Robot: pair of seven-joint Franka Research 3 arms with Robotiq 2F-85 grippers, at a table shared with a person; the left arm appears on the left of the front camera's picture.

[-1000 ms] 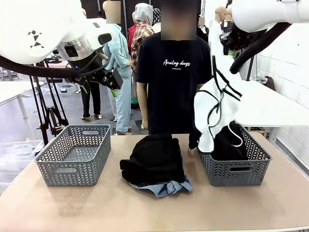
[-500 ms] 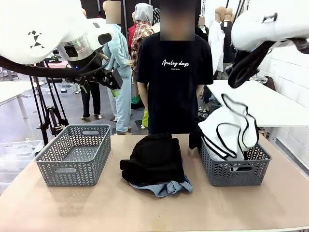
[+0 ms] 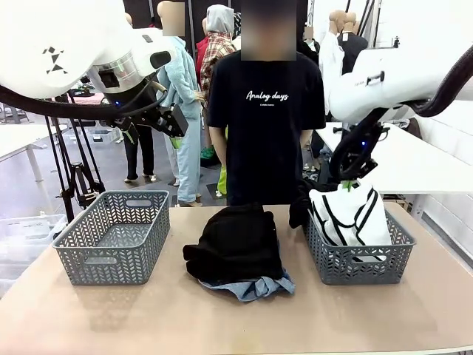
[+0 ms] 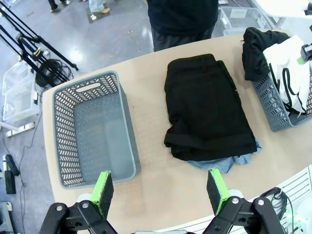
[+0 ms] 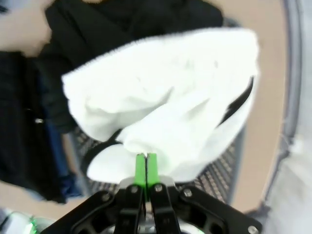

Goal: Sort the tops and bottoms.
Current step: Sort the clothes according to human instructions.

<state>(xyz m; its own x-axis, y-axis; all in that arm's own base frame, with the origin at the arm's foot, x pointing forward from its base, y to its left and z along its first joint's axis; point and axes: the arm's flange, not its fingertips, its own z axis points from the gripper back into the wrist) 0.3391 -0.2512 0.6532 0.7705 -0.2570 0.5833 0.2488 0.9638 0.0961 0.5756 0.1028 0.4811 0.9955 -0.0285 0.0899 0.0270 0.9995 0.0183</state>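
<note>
A white garment with thin black piping [image 3: 347,216] rests bunched in the right grey basket [image 3: 360,260]. My right gripper [image 3: 346,183] is shut on its top fold, the green pads pinching white cloth [image 5: 145,168]. One black garment [image 3: 298,211] hangs over that basket's far left corner. On the table's middle lies a folded black garment [image 3: 236,244] on top of faded blue denim [image 3: 255,287]. My left gripper [image 3: 168,120] hovers high over the left side, open and holding nothing [image 4: 159,191]. From there the black garment [image 4: 204,107] and denim [image 4: 225,164] sit below.
A second grey basket [image 3: 114,237] stands at the table's left with nothing in it [image 4: 92,129]. A person in a black printed T-shirt [image 3: 267,126] stands at the far edge, behind the pile. Bare tabletop [image 3: 222,318] runs along the near edge.
My right arm has come down from high above the right basket, lowering the white garment into it. The left arm and the middle pile have not moved.
</note>
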